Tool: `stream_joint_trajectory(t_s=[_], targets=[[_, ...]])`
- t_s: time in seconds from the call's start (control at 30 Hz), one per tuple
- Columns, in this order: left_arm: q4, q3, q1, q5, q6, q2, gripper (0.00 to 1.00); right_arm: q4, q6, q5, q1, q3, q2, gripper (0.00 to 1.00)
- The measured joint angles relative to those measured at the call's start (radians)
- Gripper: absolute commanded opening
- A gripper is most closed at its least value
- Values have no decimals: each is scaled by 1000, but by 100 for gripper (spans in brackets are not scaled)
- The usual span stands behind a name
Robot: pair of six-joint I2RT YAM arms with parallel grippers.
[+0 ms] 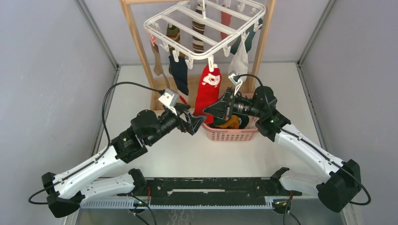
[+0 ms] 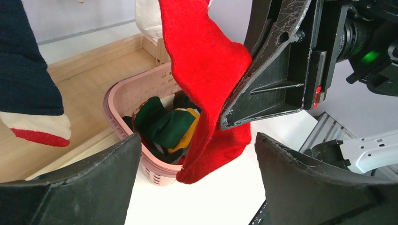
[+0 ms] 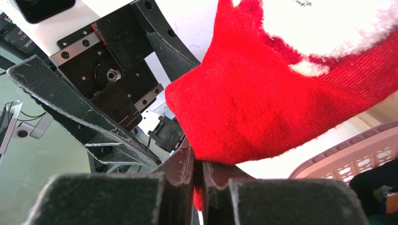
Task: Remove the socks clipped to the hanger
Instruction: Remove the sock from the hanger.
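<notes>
- Top view: pinching side edge of red sock point(image 1: 208, 89) with right gripper point(image 1: 207, 108), clenched on fabric. Not yet unclipped: hanging from clip point(image 1: 211, 63) at near corner of hanger point(image 1: 206, 28). Leaving other socks point(image 1: 179, 75) on side and far rims.
- Holding left gripper point(image 1: 199, 125) released and empty, just beside sock's left side, above table point(image 1: 187, 154). Pink basket point(image 1: 230, 135) at mid table, in front of wooden stand point(image 1: 141, 56), just beside sock's low end.
- Left wrist view: framing red sock between wide-spread fingers point(image 2: 89, 187), touching neither. Seeing right gripper against sock's right edge. Basket already holding green and yellow socks point(image 2: 166, 126).
- Right wrist view: confirming jaws shut tight on sock's side edge, above its low end. Thin bite only.
- Step in hand, by judgement: shifting grip on sock from right gripper to left. Next, pull straight down, steady, in line with clip. Avoid sideways pull, likely to swing whole hanger. Expect slip from such a thin bite; if slipping, regrip higher with more fabric. Then let go over basket.
</notes>
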Motion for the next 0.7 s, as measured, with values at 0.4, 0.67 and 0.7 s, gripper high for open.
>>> stream_joint_trajectory(t_s=[0.4,0.67,0.7], targets=[[1,-11,0,8,-2,-16,59,0,13,33,15,2,0,12],[0,-26,1,8,-9,-40,34,5,21,53,20,14,2,12],[-1,-26,1,8,-8,-39,30,5,21,53,22,15,3,12]])
